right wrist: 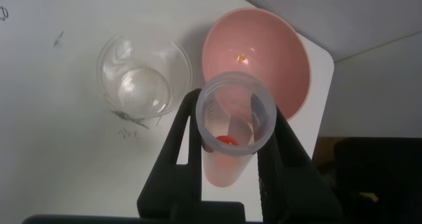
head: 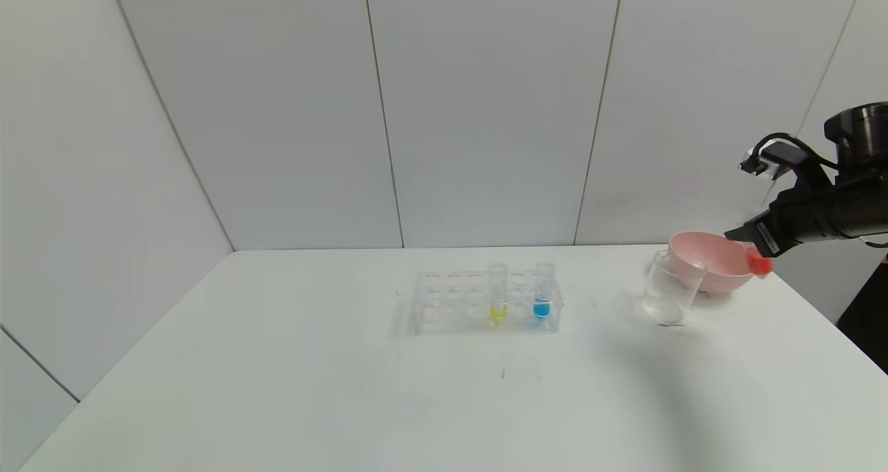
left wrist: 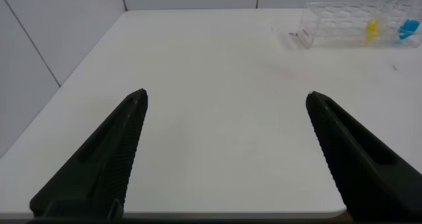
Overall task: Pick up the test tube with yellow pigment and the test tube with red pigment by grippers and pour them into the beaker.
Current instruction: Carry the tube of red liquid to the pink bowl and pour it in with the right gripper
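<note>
right pincer (head: 753, 250) raised at 3 o'clock over the pink bowl (head: 714, 277), clamped on the test tube with red pigment (right wrist: 231, 135), tilted, red-orange liquid at its round end. left pincer (left wrist: 224, 151) parked raised with fingers wide apart, arm cut off. beaker (head: 669, 288) touching the bowl's 9 o'clock side. test tube with yellow pigment (head: 497, 293) upright in the rack (head: 444, 302) mid-table (head: 277, 389).

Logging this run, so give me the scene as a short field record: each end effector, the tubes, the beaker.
right end effector: shut on the red test tube, held above the table near the pink bowl
left end effector: open, raised over bare table, away from the rack
yellow test tube: upright in the rack
blue test tube: upright in the rack
beaker: on the table beside the pink bowl, no colour in it
</note>
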### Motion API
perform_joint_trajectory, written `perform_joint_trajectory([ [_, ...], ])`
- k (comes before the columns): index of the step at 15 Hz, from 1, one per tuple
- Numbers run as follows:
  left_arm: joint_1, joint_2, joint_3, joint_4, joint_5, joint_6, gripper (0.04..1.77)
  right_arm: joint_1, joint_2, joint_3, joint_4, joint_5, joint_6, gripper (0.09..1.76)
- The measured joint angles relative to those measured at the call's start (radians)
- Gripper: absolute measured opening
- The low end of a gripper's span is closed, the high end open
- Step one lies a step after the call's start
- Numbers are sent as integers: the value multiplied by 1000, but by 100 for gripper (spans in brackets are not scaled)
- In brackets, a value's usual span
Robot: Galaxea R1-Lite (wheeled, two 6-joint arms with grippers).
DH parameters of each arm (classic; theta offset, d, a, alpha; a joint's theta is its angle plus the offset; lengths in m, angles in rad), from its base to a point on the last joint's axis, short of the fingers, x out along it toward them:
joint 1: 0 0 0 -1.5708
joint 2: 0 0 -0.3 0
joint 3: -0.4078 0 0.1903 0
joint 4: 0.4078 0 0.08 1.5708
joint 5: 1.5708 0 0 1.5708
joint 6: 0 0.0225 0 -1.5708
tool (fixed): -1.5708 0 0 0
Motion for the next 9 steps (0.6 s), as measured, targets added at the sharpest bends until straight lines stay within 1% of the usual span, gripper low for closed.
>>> perform_joint_trajectory([
  [2, 0, 0, 0, 0, 0, 0, 172, -12, 37, -91, 158, 0, -61, 54],
  [5, 0, 0, 0, 0, 0, 0, 172, -14, 86, -228, 331, -4, -130, 54],
  [7, 0, 0, 0, 0, 0, 0, 172, -10, 117, -297, 384, -18, -167, 54],
  [9, 0, 0, 0, 0, 0, 0, 172, -3, 148, -354, 430, -55, -210, 54],
])
